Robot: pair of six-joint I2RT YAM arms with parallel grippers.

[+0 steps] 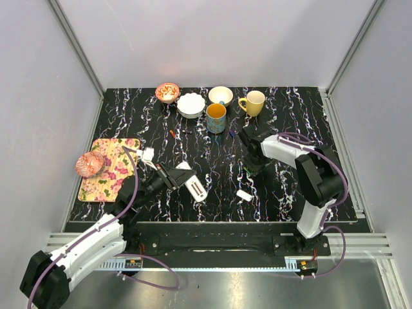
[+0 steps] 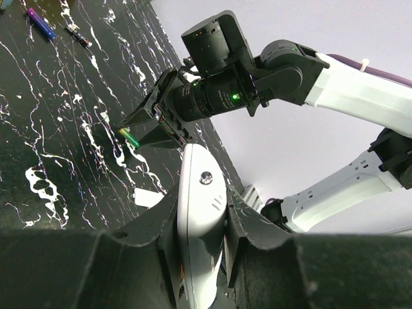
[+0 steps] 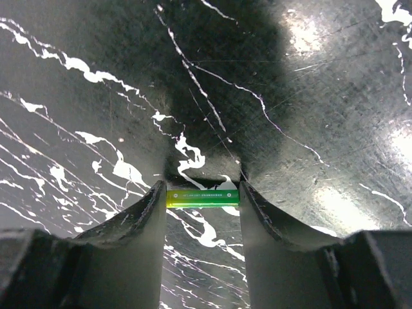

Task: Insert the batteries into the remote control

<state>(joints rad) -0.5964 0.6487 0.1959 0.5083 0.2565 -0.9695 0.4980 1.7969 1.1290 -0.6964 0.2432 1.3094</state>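
The remote control (image 1: 196,188), a slim white bar, is clamped between the fingers of my left gripper (image 1: 178,175) left of the table's middle. In the left wrist view the remote (image 2: 201,206) stands edge-on between the jaws of that gripper (image 2: 203,215). My right gripper (image 1: 252,166) is at the table's middle right, tips down. In the right wrist view that gripper (image 3: 203,201) is shut on a green battery (image 3: 203,197), one fingertip at each end, just over the table. The green battery also shows in the left wrist view (image 2: 129,137). Four more batteries (image 2: 40,22) lie further back.
A small white chip (image 1: 244,195) lies near the front between the arms. Two mugs (image 1: 216,118) and several bowls (image 1: 190,105) stand along the back. A floral tray (image 1: 114,170) with a pink object (image 1: 89,165) is at the left.
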